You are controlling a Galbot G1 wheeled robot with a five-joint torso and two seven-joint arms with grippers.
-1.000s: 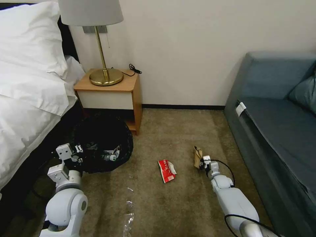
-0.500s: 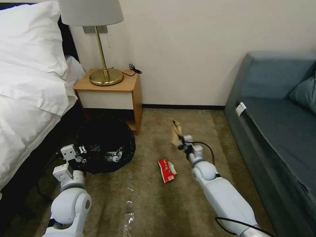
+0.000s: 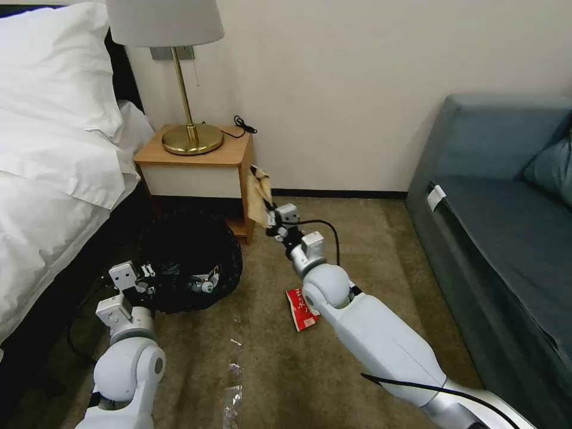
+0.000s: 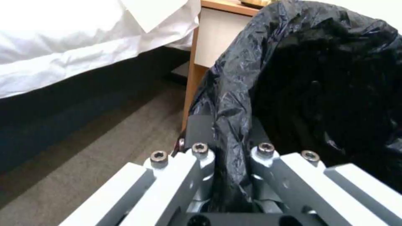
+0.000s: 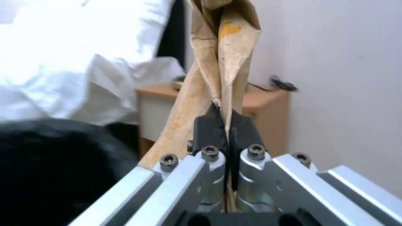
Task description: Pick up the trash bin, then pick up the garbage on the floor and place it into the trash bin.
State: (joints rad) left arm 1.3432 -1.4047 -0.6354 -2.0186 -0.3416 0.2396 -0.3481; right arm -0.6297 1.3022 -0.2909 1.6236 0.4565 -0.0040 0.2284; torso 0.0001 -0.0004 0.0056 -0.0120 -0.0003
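The trash bin [image 3: 187, 262], wrapped in a crinkled black bag [image 4: 318, 78], is held tilted off the floor in front of the nightstand. My left gripper [image 3: 143, 279] is shut on its rim [image 4: 228, 175]. My right gripper [image 3: 269, 219] is shut on a brown paper wrapper [image 3: 258, 193] and holds it in the air just right of the bin, in front of the nightstand's corner; the wrapper [image 5: 218, 62] stands up from the pads [image 5: 209, 125]. A small red packet [image 3: 300, 310] lies on the carpet under my right arm. Clear crinkled plastic [image 3: 232, 393] lies on the carpet near the bottom edge.
A wooden nightstand [image 3: 202, 164] with a brass lamp [image 3: 190, 137] stands against the wall behind the bin. The bed [image 3: 47, 161] with white linen fills the left. A grey-blue sofa [image 3: 506, 226] lines the right. Open carpet [image 3: 369, 238] lies between.
My right gripper lifted the brown wrapper off the carpet near the sofa and carried it up and left toward the bin. The left gripper and bin barely moved.
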